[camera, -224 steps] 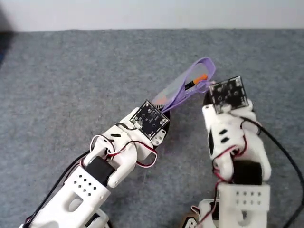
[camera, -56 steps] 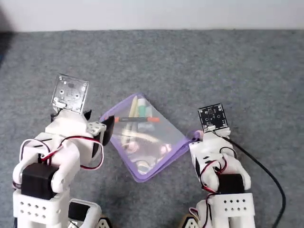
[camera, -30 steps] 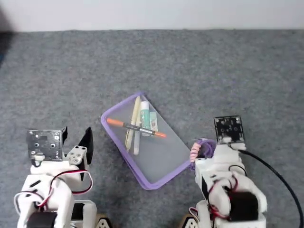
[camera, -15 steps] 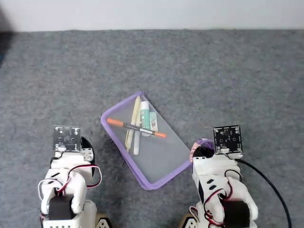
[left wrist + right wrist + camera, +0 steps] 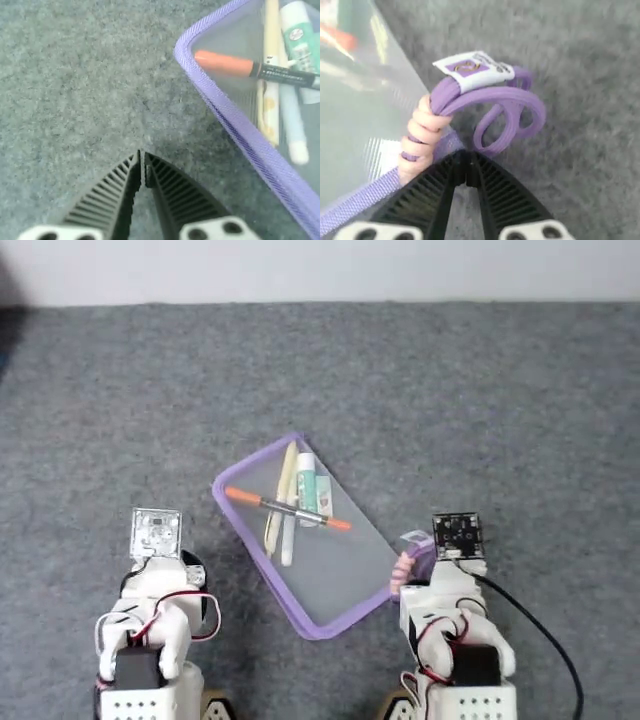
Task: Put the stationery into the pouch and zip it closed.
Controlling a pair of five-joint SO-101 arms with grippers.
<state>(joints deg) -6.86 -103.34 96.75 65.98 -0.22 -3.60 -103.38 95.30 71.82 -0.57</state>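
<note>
A clear pouch with purple edging (image 5: 318, 550) lies flat on the grey carpet between the two arms. Inside it I see an orange-capped pen (image 5: 285, 509), a cream pencil (image 5: 279, 497) and a green-and-white stick (image 5: 307, 488). The pouch's purple strap loop (image 5: 502, 107) with a white tag and a pink coil (image 5: 420, 132) lies at its corner, just ahead of my right gripper (image 5: 465, 167), which is shut with nothing in it. My left gripper (image 5: 141, 165) is shut over bare carpet, a short way from the pouch's purple edge (image 5: 225, 120). Both arms sit folded back near the front edge.
Grey carpet (image 5: 420, 390) covers the whole table, with a pale wall strip along the back. A black cable (image 5: 545, 635) trails from the right arm toward the front right corner.
Both arms have pulled back toward their bases. The pouch now lies flat and released, and was held up between the grippers earlier.
</note>
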